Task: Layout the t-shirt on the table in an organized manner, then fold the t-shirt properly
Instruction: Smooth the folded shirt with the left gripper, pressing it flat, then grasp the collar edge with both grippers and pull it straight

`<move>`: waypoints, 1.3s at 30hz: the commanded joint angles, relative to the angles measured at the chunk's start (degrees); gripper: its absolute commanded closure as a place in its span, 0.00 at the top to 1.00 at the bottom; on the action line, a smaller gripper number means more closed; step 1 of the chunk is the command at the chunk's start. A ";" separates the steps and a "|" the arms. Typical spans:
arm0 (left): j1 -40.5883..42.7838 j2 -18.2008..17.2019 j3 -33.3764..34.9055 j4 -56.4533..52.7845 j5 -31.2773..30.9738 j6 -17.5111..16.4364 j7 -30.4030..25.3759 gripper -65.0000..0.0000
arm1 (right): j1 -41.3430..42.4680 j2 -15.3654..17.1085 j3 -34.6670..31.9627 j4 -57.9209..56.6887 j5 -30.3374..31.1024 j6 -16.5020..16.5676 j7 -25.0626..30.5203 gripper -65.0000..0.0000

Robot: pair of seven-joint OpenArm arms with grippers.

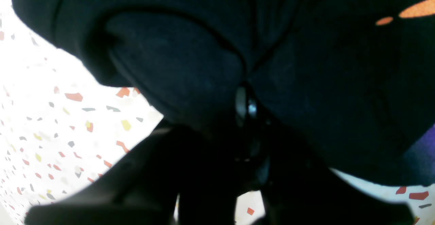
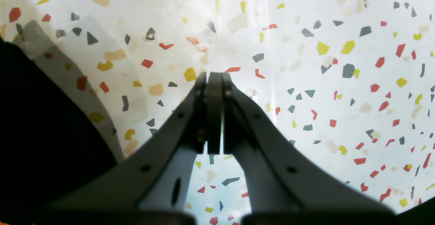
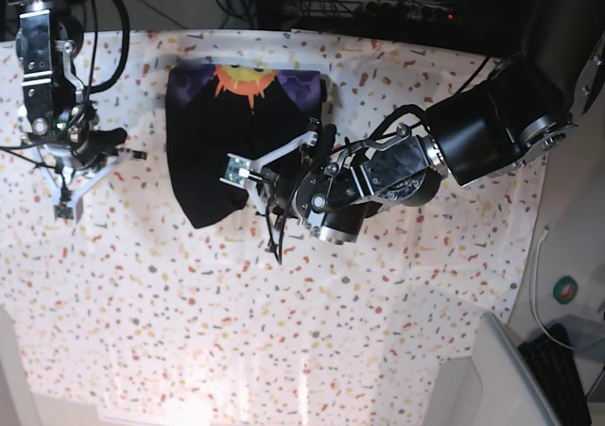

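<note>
T-shirt (image 3: 236, 143) lies part-folded on table (image 3: 378, 332). Left tool (image 3: 274, 182) clamps its edge, probably mid-fold; right tool (image 2: 214, 79) closed, empty, well apart. Next: let go of the edge.

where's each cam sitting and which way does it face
left wrist: on the left arm, looking past its dark jaws, closed on the t-shirt.
right wrist: looking down past shut, empty jaws at the table.
base: overhead, facing down; both arms show.
shared: the t-shirt and speckled table appear in all three.
</note>
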 commanded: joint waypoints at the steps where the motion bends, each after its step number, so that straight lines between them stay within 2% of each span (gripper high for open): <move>1: -1.55 0.22 -0.24 0.90 -0.36 0.14 -0.08 0.00 | 0.70 0.58 0.29 0.87 -0.21 0.15 0.98 0.00; 5: -1.90 0.75 -0.24 0.99 -0.89 0.14 5.72 0.00 | 0.70 0.58 0.29 0.87 -0.21 0.15 0.98 0.00; 13: -2.16 0.31 -0.50 4.59 -0.97 0.14 6.34 0.00 | 0.70 0.58 0.29 0.87 -0.21 0.15 0.98 0.00; 17: -2.25 0.39 -0.41 4.77 -0.97 0.14 6.86 0.22 | 0.70 0.58 0.29 0.87 -0.21 0.15 0.98 0.00; 20: -2.25 0.75 -0.50 4.86 -0.97 0.14 10.73 0.38 | 0.70 0.58 0.29 0.87 -0.21 0.15 0.98 0.00; 23: -2.60 1.10 -0.67 6.18 -0.97 0.14 11.70 0.63 | 0.70 0.58 0.29 0.87 -0.21 0.15 0.98 0.00; 25: -3.83 0.92 -0.67 7.58 -1.06 0.14 11.70 0.84 | 0.70 0.58 0.11 0.87 -0.21 0.15 0.98 0.00; 27: -4.45 0.92 -1.55 8.64 -1.15 0.14 11.70 0.98 | 0.70 0.50 -0.15 0.87 -0.21 0.15 0.98 0.00; 28: -4.36 0.92 -3.84 9.52 -1.15 0.14 11.70 1.00 | 0.70 0.50 -0.15 1.04 -0.21 0.15 0.98 0.00; 31: -2.07 0.83 -12.72 14.26 -1.06 0.14 11.87 1.00 | 0.09 0.41 -0.15 1.66 -0.12 0.15 0.98 0.00; 33: 1.36 0.48 -19.58 19.98 -1.06 0.14 15.13 1.00 | -0.71 0.41 -0.15 2.54 -0.03 0.15 0.98 0.00; 34: 3.20 0.57 -22.39 23.06 -1.06 0.14 17.94 0.92 | -1.41 0.41 -0.24 3.77 -0.03 0.15 0.98 0.00; 36: 8.39 0.66 -26.61 28.77 -1.06 0.14 22.34 0.68 | -3.34 0.41 -0.59 6.41 -0.03 0.15 0.98 0.00; 39: 17.62 0.66 -30.48 34.40 -1.06 0.14 23.13 0.14 | -6.07 0.41 -4.37 9.92 -0.03 0.15 0.98 0.00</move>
